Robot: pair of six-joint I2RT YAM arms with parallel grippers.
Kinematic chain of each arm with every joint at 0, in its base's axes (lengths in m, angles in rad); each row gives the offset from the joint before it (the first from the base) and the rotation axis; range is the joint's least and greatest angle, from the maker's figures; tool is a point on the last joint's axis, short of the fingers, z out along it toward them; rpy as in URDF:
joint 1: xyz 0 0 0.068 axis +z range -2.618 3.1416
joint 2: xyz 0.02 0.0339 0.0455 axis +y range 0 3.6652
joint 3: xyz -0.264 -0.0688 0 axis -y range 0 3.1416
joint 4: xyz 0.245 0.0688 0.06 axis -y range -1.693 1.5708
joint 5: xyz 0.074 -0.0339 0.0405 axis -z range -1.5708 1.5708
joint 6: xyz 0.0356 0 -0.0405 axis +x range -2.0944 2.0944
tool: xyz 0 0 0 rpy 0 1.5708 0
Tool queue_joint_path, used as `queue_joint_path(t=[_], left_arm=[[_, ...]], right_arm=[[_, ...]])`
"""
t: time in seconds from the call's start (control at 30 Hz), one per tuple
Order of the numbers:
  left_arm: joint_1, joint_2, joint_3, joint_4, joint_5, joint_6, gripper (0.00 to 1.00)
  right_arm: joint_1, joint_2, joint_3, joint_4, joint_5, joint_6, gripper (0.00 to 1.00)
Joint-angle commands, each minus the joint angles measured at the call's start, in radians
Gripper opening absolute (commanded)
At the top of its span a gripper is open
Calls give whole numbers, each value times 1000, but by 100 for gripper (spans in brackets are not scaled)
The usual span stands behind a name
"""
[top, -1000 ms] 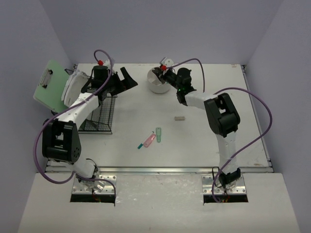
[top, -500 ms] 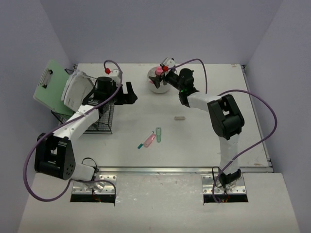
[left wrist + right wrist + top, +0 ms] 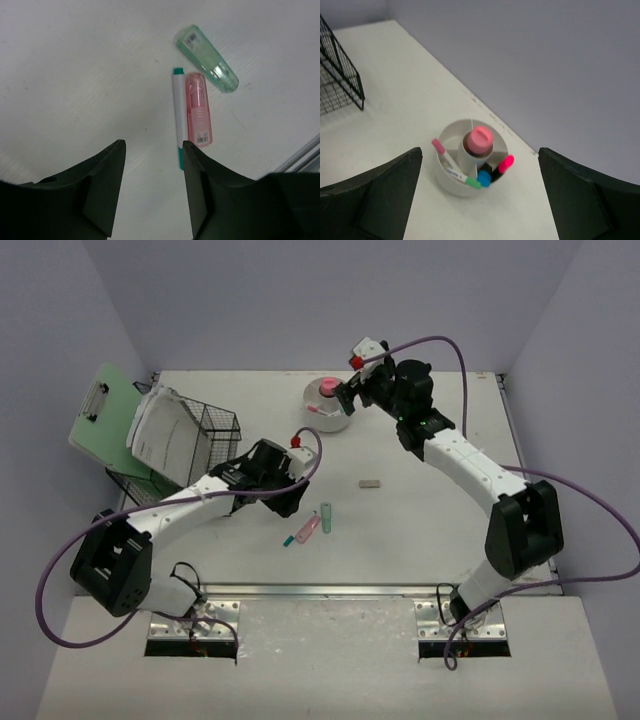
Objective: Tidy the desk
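Note:
On the desk (image 3: 430, 530) a white pen with green ends (image 3: 178, 117) lies against a pink flat case (image 3: 199, 114), with a clear green dispenser (image 3: 206, 58) just beyond. My left gripper (image 3: 152, 165) hovers low beside the pen's near end, jaws apart and nothing between them; from above it (image 3: 290, 502) sits left of the pen and case (image 3: 306, 530). My right gripper (image 3: 480, 150) is wide open above the round white holder (image 3: 451, 186), which has a pink-capped tube (image 3: 479, 139) in its centre and several markers. From above it (image 3: 348, 397) is right of the holder (image 3: 322, 422).
A black wire basket (image 3: 205, 445) with papers stands at the left, a green clipboard (image 3: 98, 418) leaning behind it. A small grey block (image 3: 370, 482) lies mid-desk. The basket's corner (image 3: 340, 75) shows in the right wrist view. Lavender walls enclose the desk.
My left arm swung from the basket down to the pen at mid-desk and its jaws narrowed. My right gripper opened, left the pink-capped tube in the holder and drew back to the right.

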Motion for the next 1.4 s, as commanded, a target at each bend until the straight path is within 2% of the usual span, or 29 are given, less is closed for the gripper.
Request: queue_joint_path(t=[0.0, 0.2, 0.67, 0.83, 0.93, 1.03, 1.1, 1.17, 1.23, 1.3, 1.37], left_arm=[[-54, 45, -7, -75, -10, 67, 45], [-129, 85, -11, -109, -9, 85, 42], [-196, 224, 0, -128, -84, 74, 38], [-196, 288, 30, -85, -141, 42, 28], [-196, 329, 45, -55, -186, 20, 27], [-188, 372, 72, -31, -203, -1, 18], [-162, 400, 96, -19, -192, -17, 9], [-137, 445, 122, -28, -173, -34, 2], [-84, 474, 169, -42, -129, -49, 0], [-21, 503, 204, -65, -82, -79, 0], [25, 503, 245, -79, -17, -103, 0]], right_arm=[[-8, -94, -100, -243, 99, -100, 99], [-31, -207, -237, -279, 114, -118, 99], [-61, -238, -217, -298, 104, -123, 99], [-62, -253, -189, -349, 72, -138, 99], [-62, -276, -193, -356, 52, -159, 99], [-62, -312, -214, -356, 8, -199, 99], [-62, -344, -236, -350, -30, -232, 98], [-60, -368, -251, -348, -81, -281, 95], [-60, -401, -270, -360, -129, -322, 92], [-60, -422, -277, -396, -216, -389, 80], [-59, -437, -285, -415, -271, -425, 73]])
